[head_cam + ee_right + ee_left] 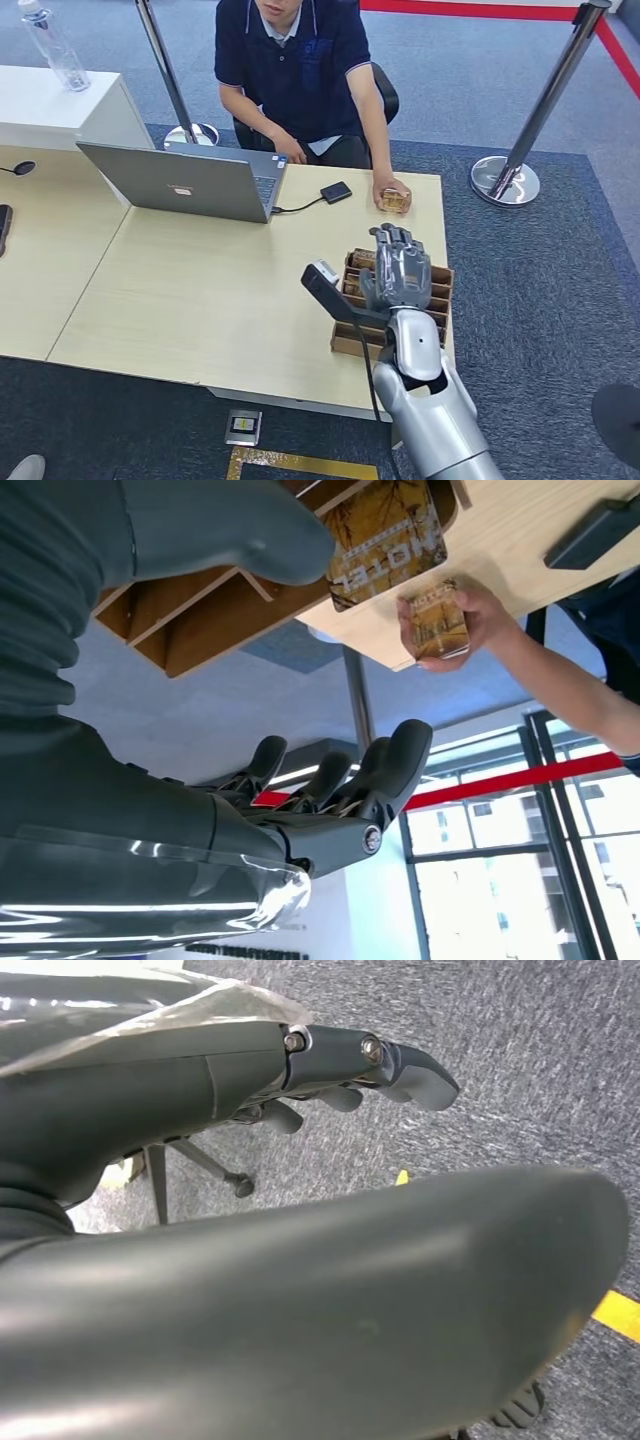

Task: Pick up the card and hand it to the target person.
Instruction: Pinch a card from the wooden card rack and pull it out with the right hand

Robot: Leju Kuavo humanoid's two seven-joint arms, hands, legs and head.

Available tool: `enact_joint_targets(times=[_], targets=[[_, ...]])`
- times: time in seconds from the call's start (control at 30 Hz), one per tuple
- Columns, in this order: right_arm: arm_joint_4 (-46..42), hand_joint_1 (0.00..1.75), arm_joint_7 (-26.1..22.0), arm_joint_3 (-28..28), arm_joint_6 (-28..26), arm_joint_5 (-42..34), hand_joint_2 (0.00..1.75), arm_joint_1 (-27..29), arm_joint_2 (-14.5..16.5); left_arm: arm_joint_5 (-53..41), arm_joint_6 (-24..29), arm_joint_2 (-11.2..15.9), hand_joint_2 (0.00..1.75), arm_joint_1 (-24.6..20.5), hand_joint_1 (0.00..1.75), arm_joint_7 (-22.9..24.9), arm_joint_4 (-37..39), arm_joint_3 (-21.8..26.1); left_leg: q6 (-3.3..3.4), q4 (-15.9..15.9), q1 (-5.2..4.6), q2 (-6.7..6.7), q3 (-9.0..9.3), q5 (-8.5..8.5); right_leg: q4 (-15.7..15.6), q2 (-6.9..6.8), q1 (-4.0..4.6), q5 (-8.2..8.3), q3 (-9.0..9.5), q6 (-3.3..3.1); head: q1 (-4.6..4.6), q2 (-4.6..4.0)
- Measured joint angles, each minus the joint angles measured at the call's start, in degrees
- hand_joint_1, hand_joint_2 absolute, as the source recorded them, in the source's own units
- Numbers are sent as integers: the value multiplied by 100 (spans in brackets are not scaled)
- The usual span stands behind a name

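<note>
Overhead, card (pixel 395 199) in person's hand (pixel 391 190).

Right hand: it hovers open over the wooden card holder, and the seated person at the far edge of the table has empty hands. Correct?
Not quite. The person's hand holds a card at the table's far edge, as the right wrist view shows plainly. The rest stands: the right hand is open over the wooden card holder, gripping nothing.
</note>
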Motion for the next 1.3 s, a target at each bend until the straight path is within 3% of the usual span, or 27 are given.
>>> enact_joint_targets(times=[0.7, 1.3], targets=[[118, 77, 66, 21, 55, -96, 175, 429, 52, -15, 17, -21, 0, 1, 0, 0, 0, 59, 0, 0, 0, 0, -1, 0, 0, 0, 0, 0, 0, 0, 0, 0], [155, 74, 190, 21, 55, 8, 175, 504, 51, -77, 17, -23, 0, 2, 0, 51, 0, 59, 0, 0, 0, 0, -1, 0, 0, 0, 0, 0, 0, 0, 0, 0]])
